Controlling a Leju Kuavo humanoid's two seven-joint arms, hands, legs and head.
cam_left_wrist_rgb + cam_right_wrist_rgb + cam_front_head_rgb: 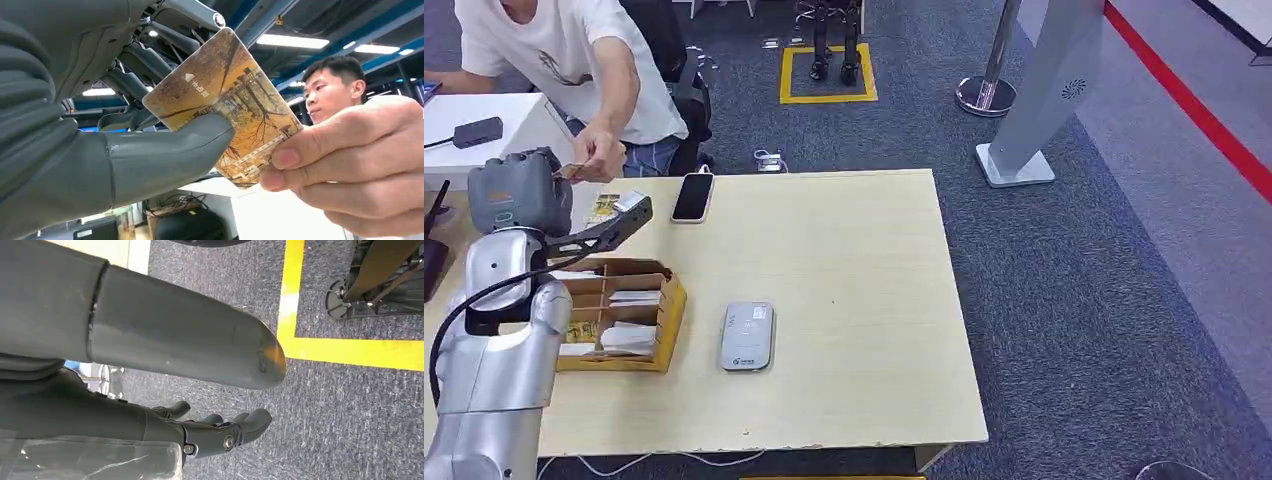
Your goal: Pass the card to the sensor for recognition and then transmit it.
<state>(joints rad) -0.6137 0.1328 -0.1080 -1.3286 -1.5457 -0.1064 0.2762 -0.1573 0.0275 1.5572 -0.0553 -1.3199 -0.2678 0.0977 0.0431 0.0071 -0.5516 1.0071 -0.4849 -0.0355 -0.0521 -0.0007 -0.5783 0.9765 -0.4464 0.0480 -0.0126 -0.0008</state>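
My left hand (519, 190) is raised at the table's far left corner and pinches a brown picture card (225, 95) between its thumb (170, 155) and its dark fingers. A person's hand (350, 155) grips the card's other end at the same time. From above, the card (571, 171) is a thin sliver between my hand and the person's hand (599, 155). The grey card sensor (747, 336) lies flat in the middle of the table, well in front of the hand. My right hand (175, 350) hangs over grey carpet, its fingers apart and holding nothing.
A cardboard box (667, 318) with compartments of cards stands left of the sensor. A phone (693, 196) lies near the table's far edge, with another card (604, 208) beside it. The person in a white shirt (574, 60) sits behind the far left corner.
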